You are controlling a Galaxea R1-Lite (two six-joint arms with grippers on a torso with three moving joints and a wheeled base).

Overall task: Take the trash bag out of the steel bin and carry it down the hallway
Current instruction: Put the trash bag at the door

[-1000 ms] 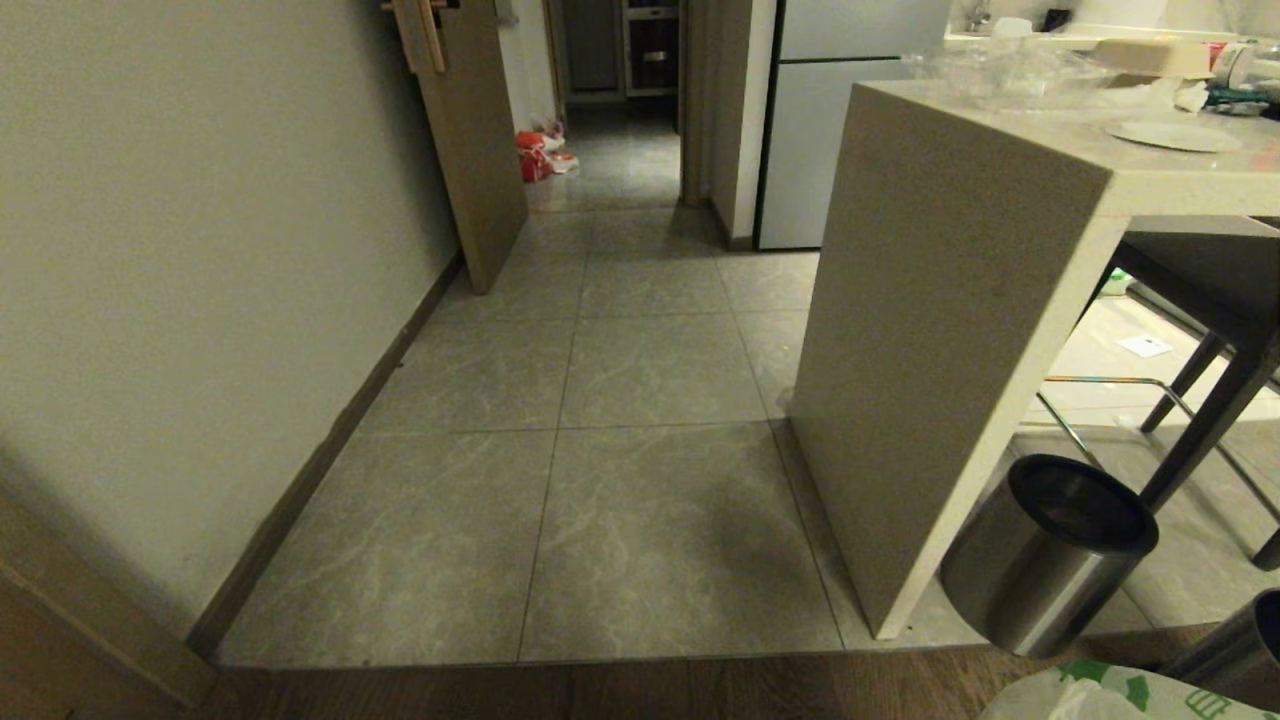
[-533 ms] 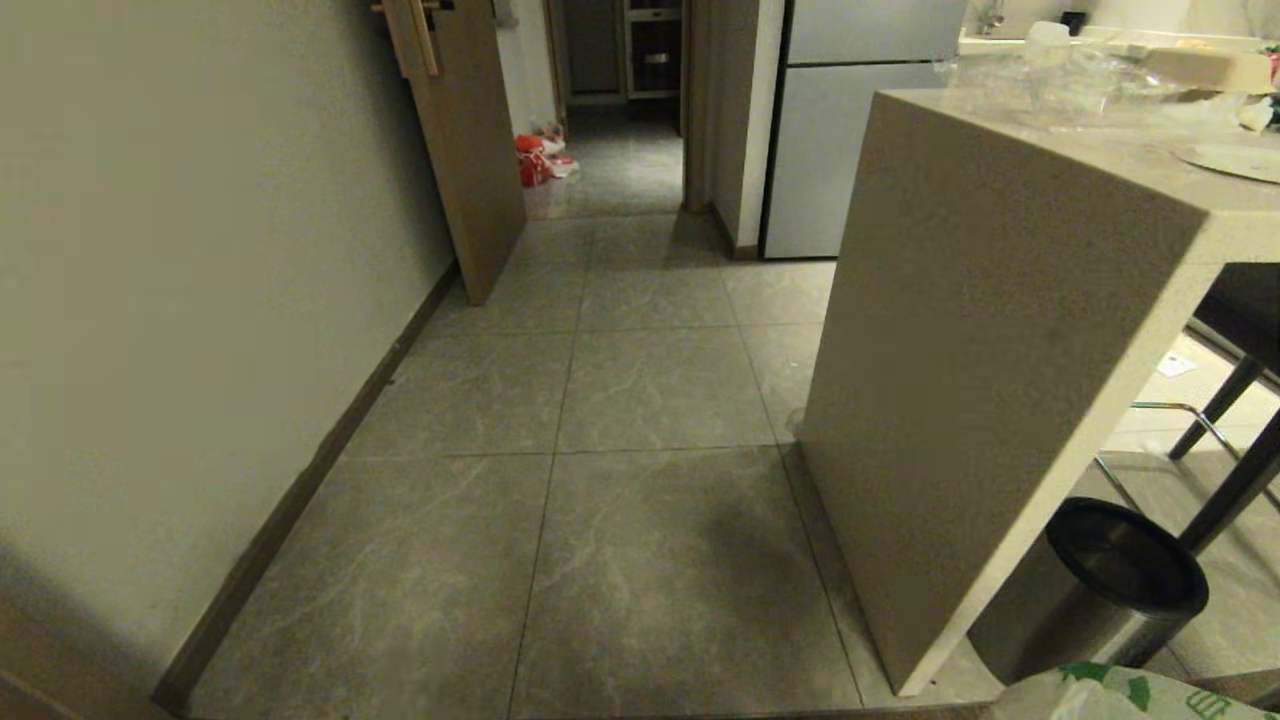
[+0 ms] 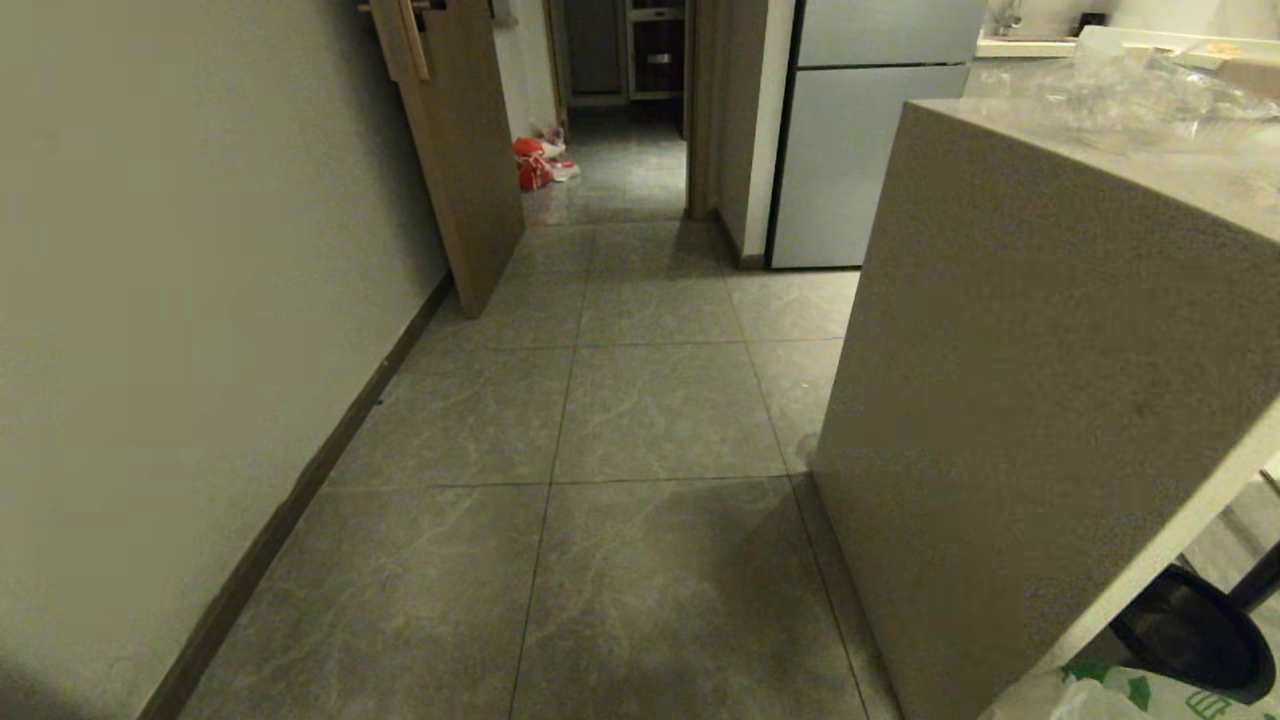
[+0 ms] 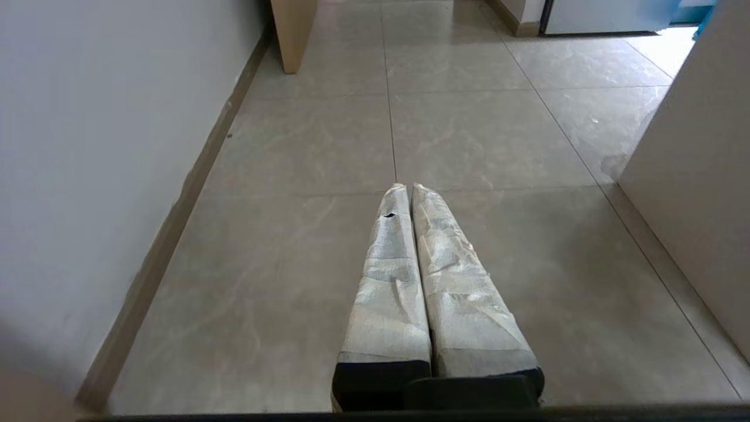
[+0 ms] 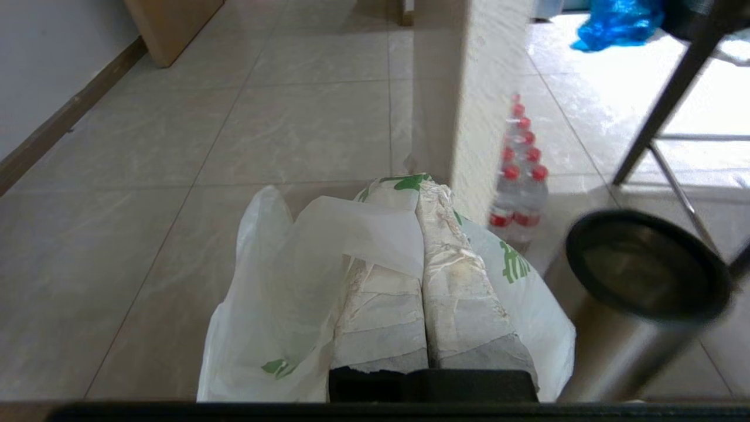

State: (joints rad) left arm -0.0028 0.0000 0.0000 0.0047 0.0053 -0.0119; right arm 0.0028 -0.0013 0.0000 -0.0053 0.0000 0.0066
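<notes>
The white trash bag (image 5: pixel 281 281) with green print hangs outside the steel bin (image 5: pixel 633 293), draped over my right gripper (image 5: pixel 418 186), which is shut on a fold of it. In the head view only the bag's top (image 3: pixel 1130 695) and the bin's black rim (image 3: pixel 1190 630) show, at the bottom right under the counter's edge. The bin stands just right of the bag, its mouth dark. My left gripper (image 4: pixel 408 187) is shut on nothing, held low over the grey tiles. The hallway (image 3: pixel 640 400) runs straight ahead.
A beige counter end panel (image 3: pixel 1030 400) stands close on the right and a plain wall (image 3: pixel 150 300) on the left. Farther on are an open wooden door (image 3: pixel 460 180), a fridge (image 3: pixel 860 150) and a red-orange bag (image 3: pixel 530 165). Water bottles (image 5: pixel 521 176) stand behind the panel.
The whole head view has shifted as I move forward along the hallway: the counter panel looms larger, and the bin has slid to the bottom right corner. Both arms keep their pose.
</notes>
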